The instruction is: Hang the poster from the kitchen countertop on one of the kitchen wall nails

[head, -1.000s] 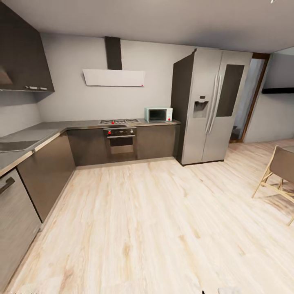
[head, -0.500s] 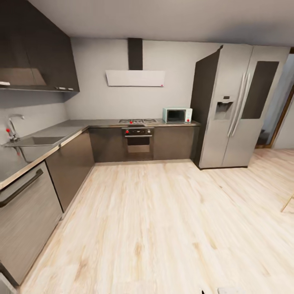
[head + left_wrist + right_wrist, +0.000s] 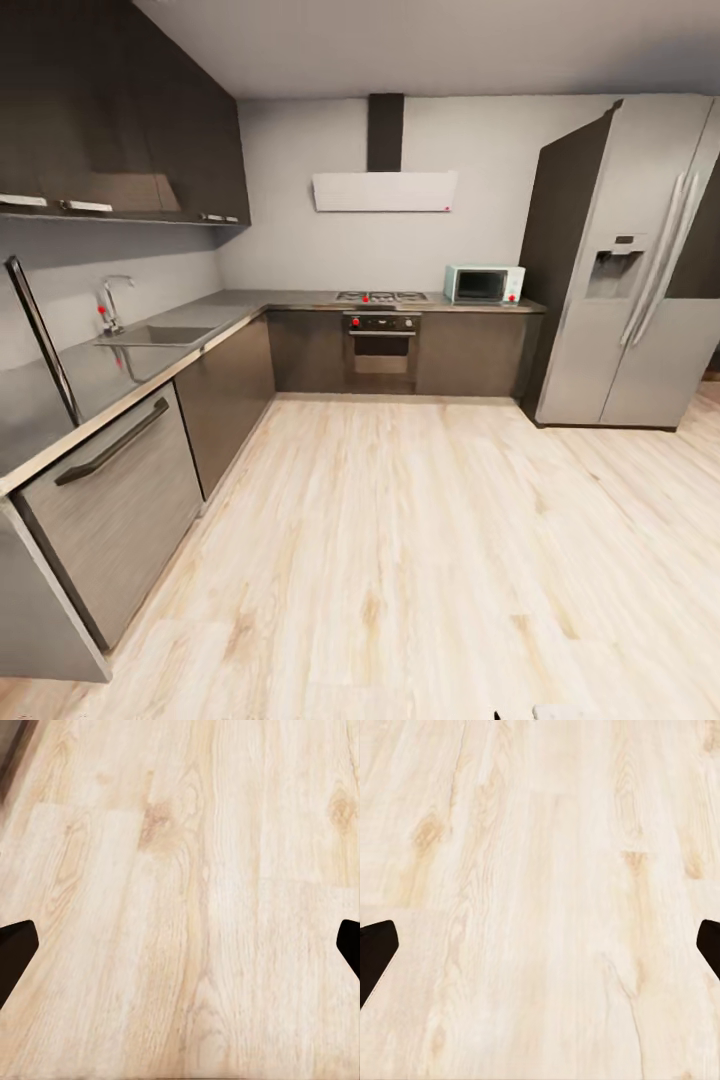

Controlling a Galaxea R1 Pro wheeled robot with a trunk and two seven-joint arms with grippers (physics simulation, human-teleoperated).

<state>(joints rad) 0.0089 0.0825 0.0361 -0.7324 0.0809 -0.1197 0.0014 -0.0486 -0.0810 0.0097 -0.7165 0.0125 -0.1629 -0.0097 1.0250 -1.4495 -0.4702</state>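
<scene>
The grey L-shaped kitchen countertop [image 3: 215, 318] runs along the left wall and the far wall, with a steel sink [image 3: 155, 336] and tap [image 3: 110, 303] set in it. A thin black slanted bar [image 3: 42, 340] stands on the counter at the far left; I cannot tell what it is. The poster's printed face is out of view. In the left wrist view my left gripper [image 3: 180, 952] is open over bare wood floor, its dark fingertips [image 3: 15, 952] far apart. My right gripper [image 3: 540, 952] is likewise open above the floor.
Dark cabinets [image 3: 130, 130] hang over the left counter, and a dishwasher front [image 3: 115, 500] sits below it. At the back are an oven [image 3: 381, 343], a hob, a range hood [image 3: 385, 190] and a microwave [image 3: 483, 284]. A tall fridge [image 3: 640, 270] stands at the right. Light wood floor [image 3: 420, 560] spreads ahead.
The camera has swung left: the fridge, oven and hood slid right in the picture. The black bar came into view; the chair and doorway left it.
</scene>
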